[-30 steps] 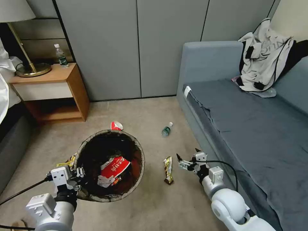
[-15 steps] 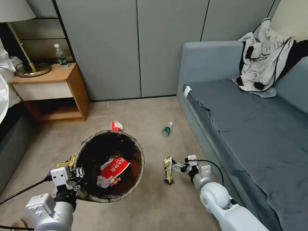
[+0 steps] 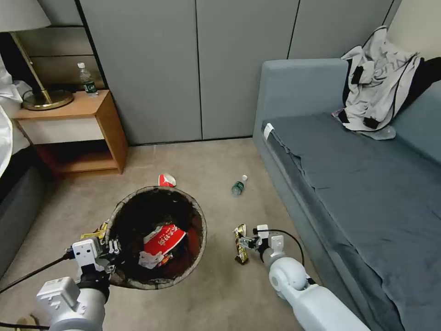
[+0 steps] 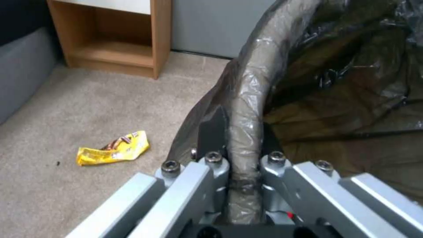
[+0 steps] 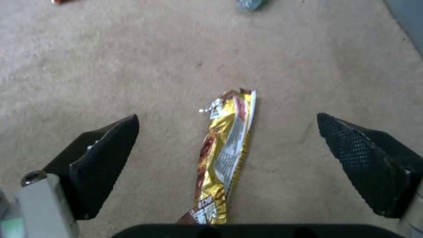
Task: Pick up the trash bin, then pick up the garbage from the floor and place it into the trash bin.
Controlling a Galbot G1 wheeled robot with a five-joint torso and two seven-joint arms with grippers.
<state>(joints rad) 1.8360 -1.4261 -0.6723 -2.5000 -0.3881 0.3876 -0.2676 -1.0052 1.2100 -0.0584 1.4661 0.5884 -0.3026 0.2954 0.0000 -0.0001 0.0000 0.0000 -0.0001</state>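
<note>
Left gripper (image 4: 240, 155) clamps round bag-lined trash bin (image 3: 158, 282) rim as receptacle; right gripper (image 5: 229, 158) wide open, straddling long gold foil snack wrapper (image 5: 222, 155), holding nothing.

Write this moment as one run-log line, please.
left gripper: shut on trash bin rim | right gripper: open, straddling gold snack wrapper on carpet | wrapper: not yet gripped

Bin liner (image 4: 335, 82): thin glossy crinkled plastic. Wrapper (image 5: 224, 145): shiny gold foil. Floor (image 5: 110, 59): matt rough carpet. Nightstand (image 3: 98, 124): smooth wood. Sofa (image 3: 367, 184): matt cloth.
</note>
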